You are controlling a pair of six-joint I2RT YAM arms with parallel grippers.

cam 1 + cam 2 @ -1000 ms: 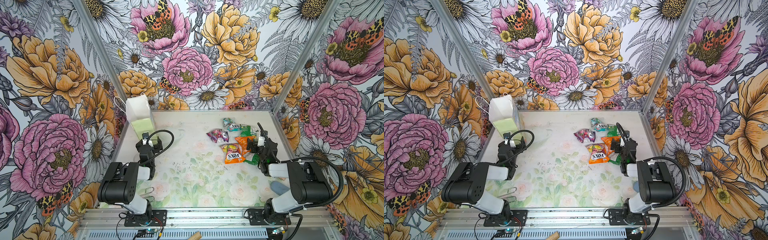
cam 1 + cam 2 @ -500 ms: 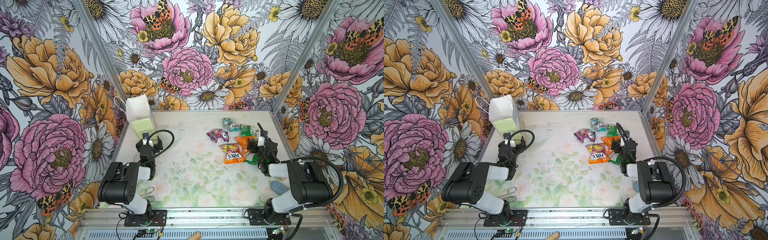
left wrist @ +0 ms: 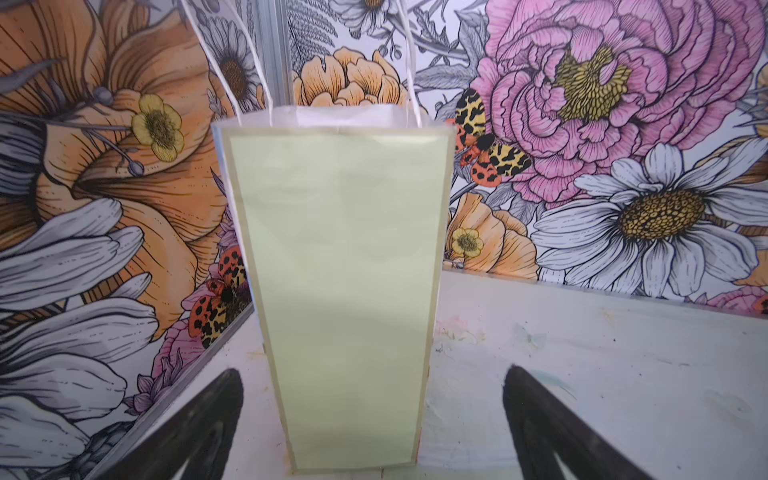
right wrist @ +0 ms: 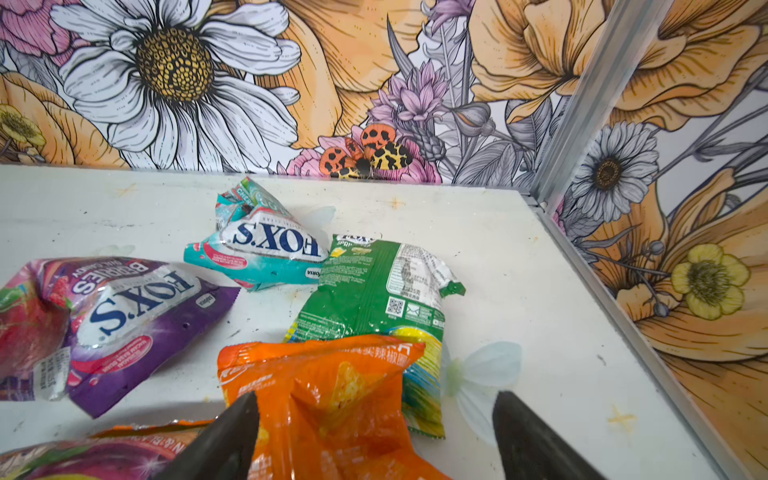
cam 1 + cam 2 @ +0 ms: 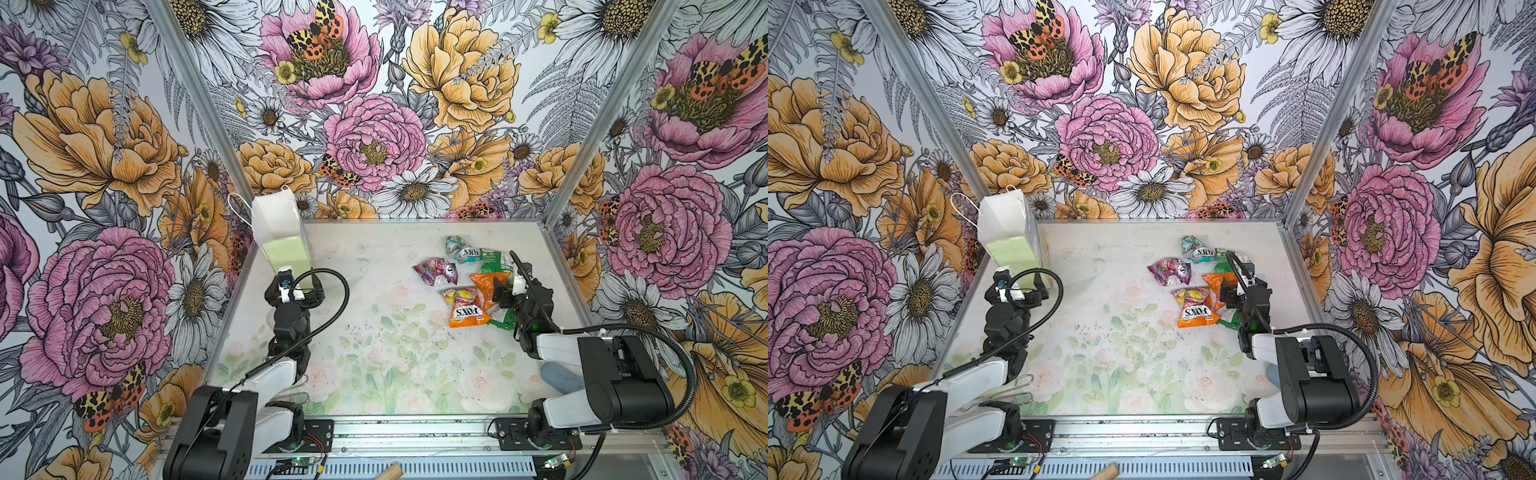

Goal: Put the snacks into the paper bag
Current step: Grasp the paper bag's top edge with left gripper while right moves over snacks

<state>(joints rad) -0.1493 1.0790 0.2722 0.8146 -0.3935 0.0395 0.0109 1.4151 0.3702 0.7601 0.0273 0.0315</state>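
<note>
**A:** Right gripper (image 4: 376, 397) first: jaws spread wide, nothing in them yet. The orange packet (image 4: 324, 374) sits right in the gap, with one finger (image 4: 224, 440) at its crinkled edge and the other clear of it, over bare table (image 4: 540, 291).

**B:** So this looks like the pick, lined up but not made. What's around it?

**A:** The green packet (image 4: 374, 286) is tucked partly under the orange one. The teal packet (image 4: 266, 245) is just beyond, and the purple packet (image 4: 137, 303) is off to one side. In a top view an orange FOX'S packet (image 5: 465, 309) lies just beside the gripper. All the snacks are out on the table, bunched on the right.

**B:** And the left gripper (image 3: 372, 372)?

**A:** Wide open too and holding nothing, pointing at the paper bag (image 3: 340, 249) just beyond its fingers and not touching it. The bag stands upright in the far left corner, mouth up, well apart from the pile.

**B:** Next move, then?

**A:** I'd say close on the orange foil alone, without pinching the green one beneath. Then lift it, carry it across and drop it into that narrow mouth. The left side looks placed to steady the bag.
</note>
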